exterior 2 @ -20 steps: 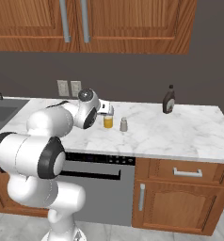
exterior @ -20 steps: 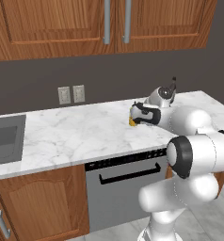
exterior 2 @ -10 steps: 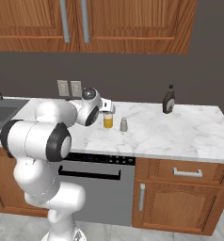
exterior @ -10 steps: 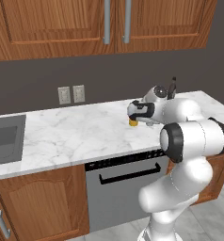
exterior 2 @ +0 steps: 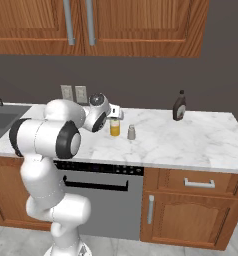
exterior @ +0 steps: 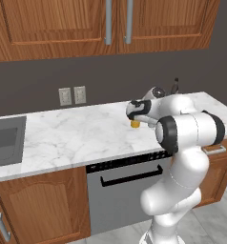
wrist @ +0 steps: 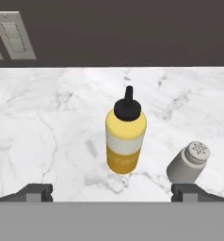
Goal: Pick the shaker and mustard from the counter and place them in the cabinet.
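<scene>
Since the earlier frame my arm has folded nearer the mustard [wrist: 126, 136]; bottles unmoved. My end effector [wrist: 113, 192] hangs wide open, empty, fingertips [wrist: 38, 191] still short of the mustard. The shaker [wrist: 189, 163] stands just beside it on the counter [exterior 2: 191, 145], with bare marble all around.

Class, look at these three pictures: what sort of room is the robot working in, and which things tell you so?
A home kitchen, rendered. A marble counter runs over wooden base cabinets, wall cabinets hang above, a sink is set in at one end, and a mustard bottle and shaker stand on the worktop.
</scene>
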### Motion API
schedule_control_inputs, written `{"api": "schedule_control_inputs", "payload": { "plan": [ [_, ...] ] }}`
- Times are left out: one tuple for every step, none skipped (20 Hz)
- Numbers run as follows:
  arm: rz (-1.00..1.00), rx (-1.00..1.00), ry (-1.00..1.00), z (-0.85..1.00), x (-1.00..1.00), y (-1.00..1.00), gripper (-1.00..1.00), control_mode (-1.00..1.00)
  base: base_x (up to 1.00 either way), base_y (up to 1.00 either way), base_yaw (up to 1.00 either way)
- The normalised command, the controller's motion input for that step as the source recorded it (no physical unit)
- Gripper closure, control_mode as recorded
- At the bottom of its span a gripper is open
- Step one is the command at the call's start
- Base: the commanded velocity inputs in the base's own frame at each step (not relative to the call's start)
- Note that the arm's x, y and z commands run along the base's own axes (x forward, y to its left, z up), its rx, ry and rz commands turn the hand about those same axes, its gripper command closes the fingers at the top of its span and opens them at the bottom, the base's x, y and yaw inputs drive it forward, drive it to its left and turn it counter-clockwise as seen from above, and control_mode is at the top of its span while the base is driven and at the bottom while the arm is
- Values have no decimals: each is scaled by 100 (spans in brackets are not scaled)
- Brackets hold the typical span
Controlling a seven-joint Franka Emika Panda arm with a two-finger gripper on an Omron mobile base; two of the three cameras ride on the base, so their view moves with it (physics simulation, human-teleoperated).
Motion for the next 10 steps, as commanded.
{"api": "schedule_control_inputs", "payload": {
  "plan": [
    [0,0,0,-10,24,0,-100,-100,0,0,0],
    [0,0,0,-10,21,0,-100,-100,0,0,0],
    [0,0,0,-10,21,-1,-100,-100,0,0,0],
    [0,0,0,-11,26,-2,-100,-100,0,0,0],
    [0,0,0,-11,27,-3,-100,-100,0,0,0],
    [0,0,0,-11,29,-4,-100,-100,0,0,0],
    [0,0,0,-11,27,-4,-100,-100,0,0,0],
    [0,0,0,-12,26,-4,-100,-100,0,0,0],
    [0,0,0,-12,27,-3,-100,-100,0,0,0],
    [0,0,0,-11,23,-4,-100,-100,0,0,0]
  ]
}}
